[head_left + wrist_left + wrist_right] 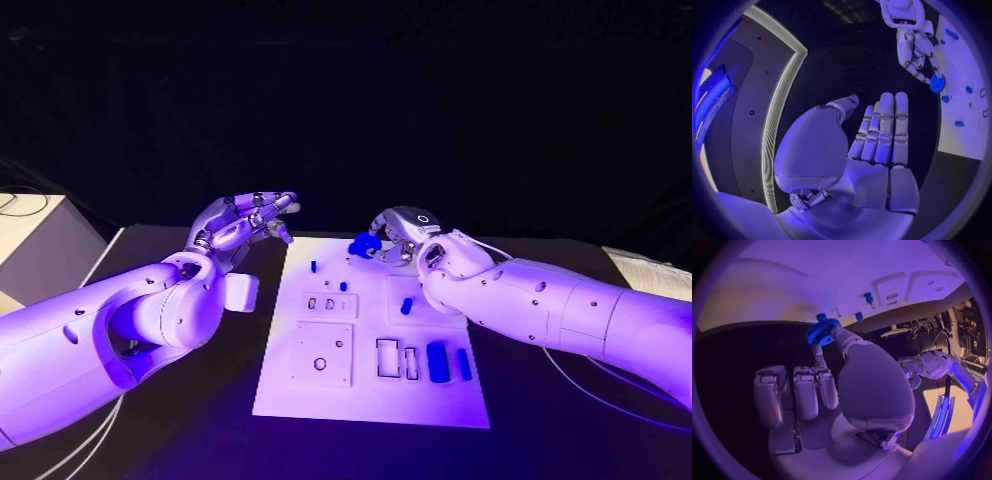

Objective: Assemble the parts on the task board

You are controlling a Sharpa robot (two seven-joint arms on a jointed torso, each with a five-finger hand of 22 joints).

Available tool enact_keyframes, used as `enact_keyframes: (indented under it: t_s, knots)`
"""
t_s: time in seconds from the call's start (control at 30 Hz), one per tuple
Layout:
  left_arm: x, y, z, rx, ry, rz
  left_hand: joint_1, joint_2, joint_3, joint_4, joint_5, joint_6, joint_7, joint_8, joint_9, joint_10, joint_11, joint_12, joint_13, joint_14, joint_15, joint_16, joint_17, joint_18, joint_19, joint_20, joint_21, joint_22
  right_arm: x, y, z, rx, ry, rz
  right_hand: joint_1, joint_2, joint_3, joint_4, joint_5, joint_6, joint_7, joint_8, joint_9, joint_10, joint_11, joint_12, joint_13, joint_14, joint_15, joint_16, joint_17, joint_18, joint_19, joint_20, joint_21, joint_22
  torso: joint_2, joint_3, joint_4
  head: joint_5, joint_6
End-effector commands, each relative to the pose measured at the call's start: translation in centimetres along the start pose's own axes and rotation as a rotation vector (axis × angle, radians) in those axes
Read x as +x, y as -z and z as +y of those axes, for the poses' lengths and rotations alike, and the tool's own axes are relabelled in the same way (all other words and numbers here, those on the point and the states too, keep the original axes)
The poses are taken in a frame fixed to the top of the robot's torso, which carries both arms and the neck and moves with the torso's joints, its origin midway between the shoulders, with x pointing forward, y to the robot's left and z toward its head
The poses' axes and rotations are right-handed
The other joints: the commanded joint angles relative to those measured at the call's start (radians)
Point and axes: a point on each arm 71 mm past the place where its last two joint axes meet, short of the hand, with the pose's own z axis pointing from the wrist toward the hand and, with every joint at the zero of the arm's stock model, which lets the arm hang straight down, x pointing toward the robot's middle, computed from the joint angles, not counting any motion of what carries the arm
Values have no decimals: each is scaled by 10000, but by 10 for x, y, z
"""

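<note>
Several blue parts (437,361) lie loose on the board (368,395); most work remains. Right hand (400,238) pinches a gear (365,244). Left hand (245,225) hovers empty, fingers straight.

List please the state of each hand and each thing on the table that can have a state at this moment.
left hand: open, raised beside the board, holds nothing.
right hand: pinches the blue gear.
blue gear: held above the far end of the board.
task board: flat on the table, several blue parts on it.
long blue part: lying beside the empty slots near the board's right edge.
</note>
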Motion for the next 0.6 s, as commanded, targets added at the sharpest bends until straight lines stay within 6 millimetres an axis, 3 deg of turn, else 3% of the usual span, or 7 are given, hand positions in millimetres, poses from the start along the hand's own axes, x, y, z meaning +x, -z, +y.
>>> enact_keyframes:
  t_s: [0.03,0.2,0.4,0.6]
  knots:
    - [3,0,-1,84,63,234,-126,-3,23,-7,11,-67,20,29,6,-13,11,23,11,-46,5,57,-13,134,-50,0,68,9,4,-2,7,-144,567,-77,9,-79,13,55,20,35,4,33,-6,1043,-61,21,2635,1044,-71,44,2466,-67,1046,-42,46,2628,14,2,11,12,10]
    - [3,0,-1,74,64,241,-126,-3,23,-7,11,-67,20,29,6,-13,11,23,11,-46,5,57,-13,134,-50,0,68,9,12,-4,16,-212,605,124,9,-79,13,55,20,35,4,33,-6,1043,-61,21,2635,1044,-71,44,2466,-67,1046,-42,46,2628,27,16,-4,52,-13]
    - [4,-1,-1,81,46,264,-126,-3,23,-7,11,-67,20,29,6,-13,11,23,11,-46,5,57,-13,134,-50,0,68,9,17,-6,24,-265,618,214,13,-87,15,52,17,36,3,30,-7,1043,-64,21,2635,1042,-72,42,2456,-67,1046,-44,46,2628,18,0,2,76,-59]
    - [4,-1,0,83,42,261,-126,-3,23,-7,11,-67,20,29,6,-13,11,23,11,-46,5,57,-13,134,-50,0,68,9,19,-7,31,-365,604,310,18,-94,18,48,16,36,1,28,-8,1043,-66,21,2635,1040,-73,40,2450,-67,1046,-45,46,2628,19,7,-33,90,-74]
